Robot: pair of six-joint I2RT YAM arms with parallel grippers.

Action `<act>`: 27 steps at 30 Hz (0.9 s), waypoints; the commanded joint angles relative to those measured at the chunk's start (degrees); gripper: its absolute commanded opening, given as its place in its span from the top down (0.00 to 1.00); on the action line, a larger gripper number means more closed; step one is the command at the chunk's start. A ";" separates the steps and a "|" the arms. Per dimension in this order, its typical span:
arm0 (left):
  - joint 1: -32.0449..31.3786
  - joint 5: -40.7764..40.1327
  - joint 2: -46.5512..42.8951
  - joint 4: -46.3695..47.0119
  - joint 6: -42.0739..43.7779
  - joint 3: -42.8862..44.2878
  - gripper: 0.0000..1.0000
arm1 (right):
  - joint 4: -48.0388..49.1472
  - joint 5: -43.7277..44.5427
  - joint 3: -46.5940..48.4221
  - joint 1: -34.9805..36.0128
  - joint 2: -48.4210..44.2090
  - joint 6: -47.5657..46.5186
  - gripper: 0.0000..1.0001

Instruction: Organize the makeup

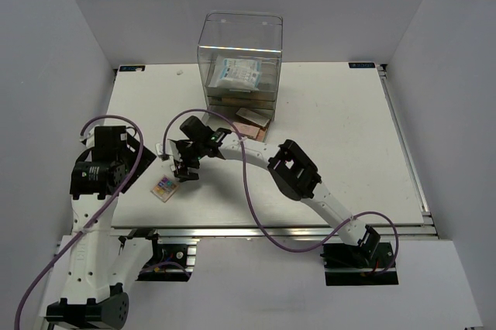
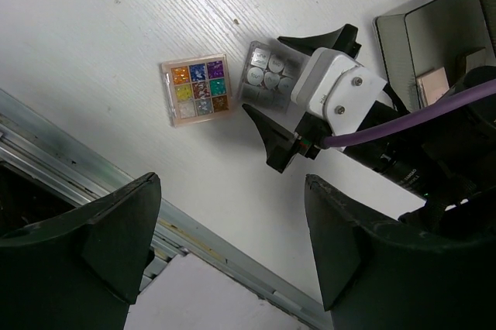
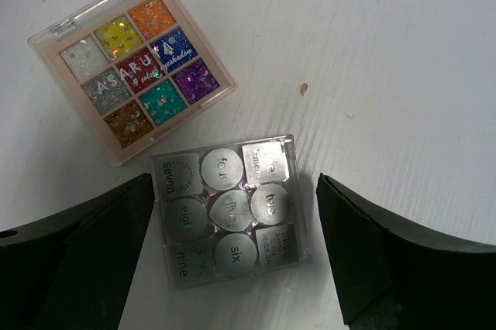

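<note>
From above, finds the right gripper [image 1: 184,167] reached across to the left front of the table [image 1: 333,113], just beside the multicoloured palette [image 1: 164,187], with a white-blue packet [image 1: 236,74] inside the clear acrylic drawer box [image 1: 240,32] and peach palettes [image 1: 252,122] at its foot. Through the left wrist, looks between the wide-apart, empty fingers of the left gripper [image 2: 231,190] at that palette lying flat. Through the right wrist, sees the right jaws spread wide, straddling the clear palette of round silver pans [image 3: 229,210], set just beside the multicoloured one.
</note>
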 commanded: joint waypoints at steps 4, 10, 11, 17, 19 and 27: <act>-0.06 1.33 -1.14 1.21 -1.66 -1.97 0.16 | -8.04 5.09 0.95 -0.60 1.66 -8.43 0.11; 0.03 4.32 -2.46 2.53 -4.03 -5.22 0.16 | -14.02 5.71 0.07 -0.77 1.75 -14.85 0.11; 0.03 4.67 -2.63 2.62 -4.56 -5.49 0.16 | -14.73 5.62 -0.02 -0.86 1.75 -15.30 0.11; -0.05 5.11 -4.13 3.05 -6.40 -6.54 0.16 | -19.92 5.53 -0.98 -1.04 1.49 -18.37 0.15; -0.05 5.38 -4.39 3.67 -7.02 -7.59 0.16 | -20.19 5.71 -1.69 -1.04 1.23 -18.55 0.17; -0.06 6.61 -5.36 5.43 -10.89 -11.29 0.16 | -18.44 5.62 -4.68 -1.30 -0.44 -15.92 0.20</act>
